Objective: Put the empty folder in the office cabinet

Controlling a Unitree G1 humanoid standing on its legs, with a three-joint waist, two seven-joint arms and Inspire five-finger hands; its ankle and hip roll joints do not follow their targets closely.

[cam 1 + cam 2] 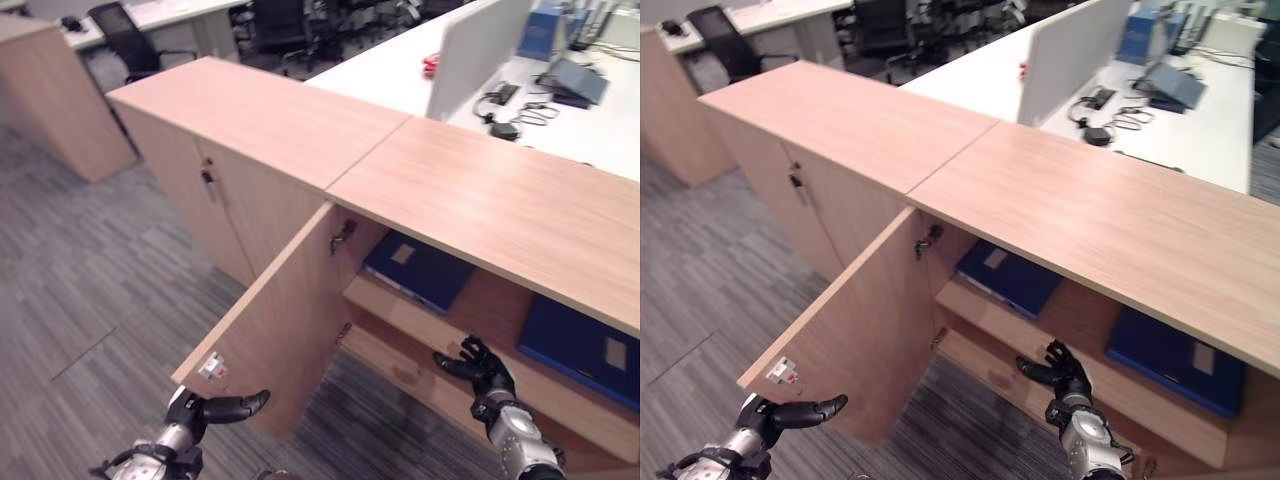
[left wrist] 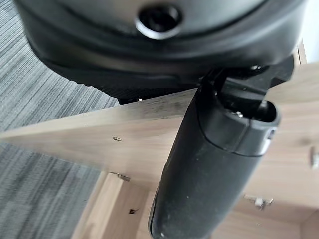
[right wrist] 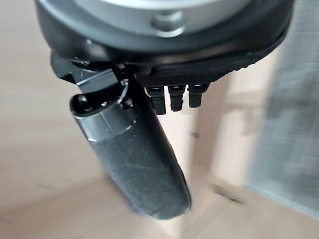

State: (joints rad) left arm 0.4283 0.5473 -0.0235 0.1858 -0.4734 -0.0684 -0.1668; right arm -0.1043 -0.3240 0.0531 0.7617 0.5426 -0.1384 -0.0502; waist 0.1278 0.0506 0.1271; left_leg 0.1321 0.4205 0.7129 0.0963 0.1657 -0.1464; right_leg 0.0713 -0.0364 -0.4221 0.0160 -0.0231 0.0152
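We saw our left hand [image 1: 205, 408] relaxed and empty beside the open cabinet door [image 1: 270, 330]. Two blue folders [image 1: 418, 270] lay on the upper shelf [image 1: 400, 305]. Our right hand [image 1: 483, 368], fingers spread, held nothing below them.

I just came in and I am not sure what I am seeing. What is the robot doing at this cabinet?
The robot stands before a low wooden office cabinet whose door is swung open. Two blue folders lie on the shelf inside: one near the door, another further right. The left hand is at the lower edge of the open door. The right hand, fingers relaxed, is in front of the shelf. Neither hand holds a folder.
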